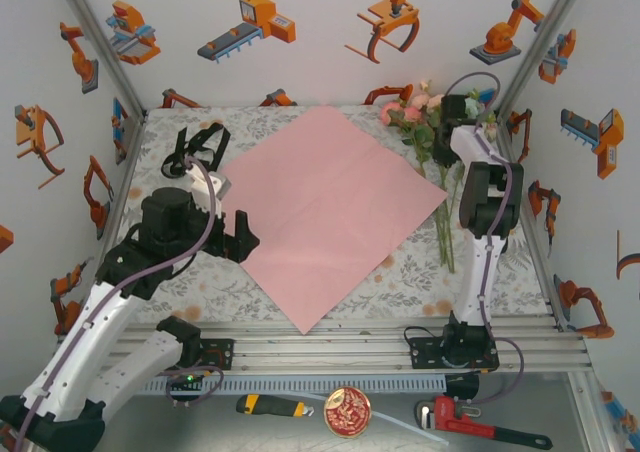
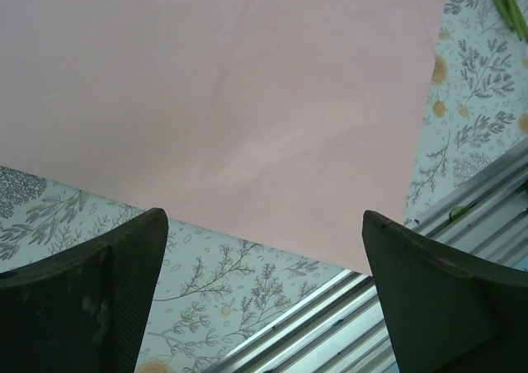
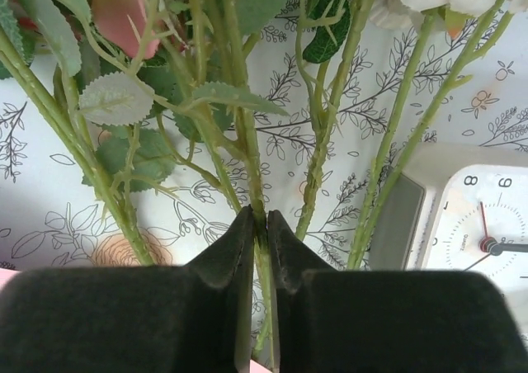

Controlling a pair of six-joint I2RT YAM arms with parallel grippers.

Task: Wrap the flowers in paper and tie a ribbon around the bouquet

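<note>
White walls with robot stickers all round, and a grey flowery cloth over the counter [image 1: 400,282]. Flat in the middle, pink side up: the paper [image 1: 335,212]. Off at the far right corner, the flowers [image 1: 410,122], with long green stems pointing back toward the arms. Far left, a loose black heap of ribbon [image 1: 195,147].

Left tool [image 2: 264,216]: wide apart, nothing in it, just by the near edge of the paper. Right tool [image 3: 261,218]: pinched together on one thin green stem of the flowers, below the leaves. Next to the stems, a small white clock [image 3: 483,241].

Probably very light and bendy, and thin enough to slip or twist in a pinch. Best to hold low on the bare stem, away from the soft blooms. Likely to tug the other stems along too, all tangled up with leaves.
</note>
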